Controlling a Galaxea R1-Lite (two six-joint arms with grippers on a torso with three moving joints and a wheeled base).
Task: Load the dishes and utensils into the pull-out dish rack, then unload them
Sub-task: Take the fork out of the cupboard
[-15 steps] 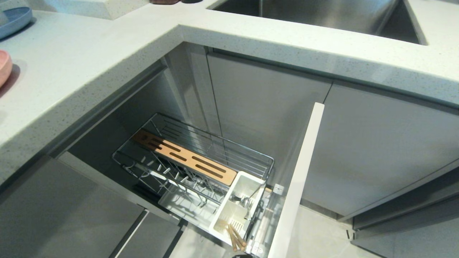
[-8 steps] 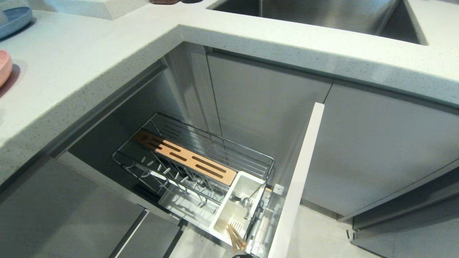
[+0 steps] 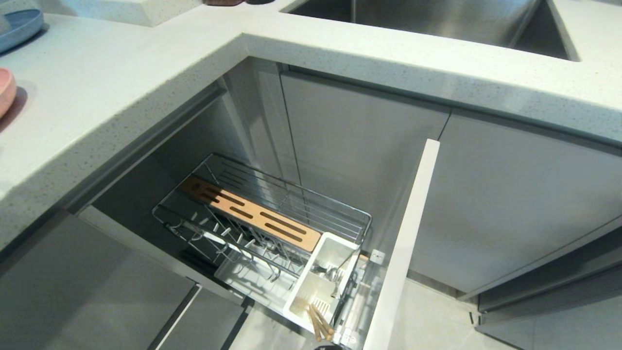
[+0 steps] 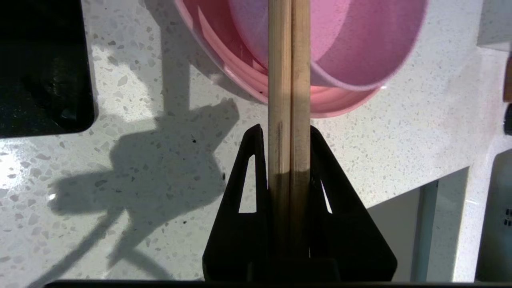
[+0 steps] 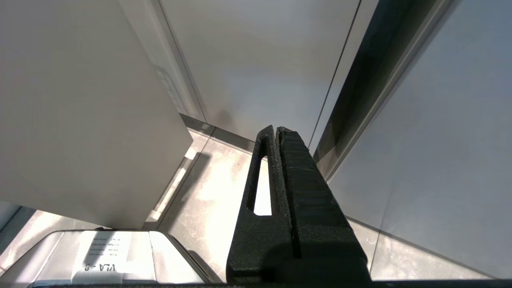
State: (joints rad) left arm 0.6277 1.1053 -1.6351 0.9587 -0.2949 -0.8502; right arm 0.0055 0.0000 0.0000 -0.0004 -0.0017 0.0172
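Gripping chopsticks (image 4: pixel 289 80), left end effector (image 4: pixel 285 134) above pink bowl (image 4: pixel 352 48), countertop (image 4: pixel 120 120)

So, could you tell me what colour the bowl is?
Matte pink; the bowl shows best in the left wrist view.

Upside-down "VLA - 8" on a white label (image 5: pixel 105 250) on the robot's base
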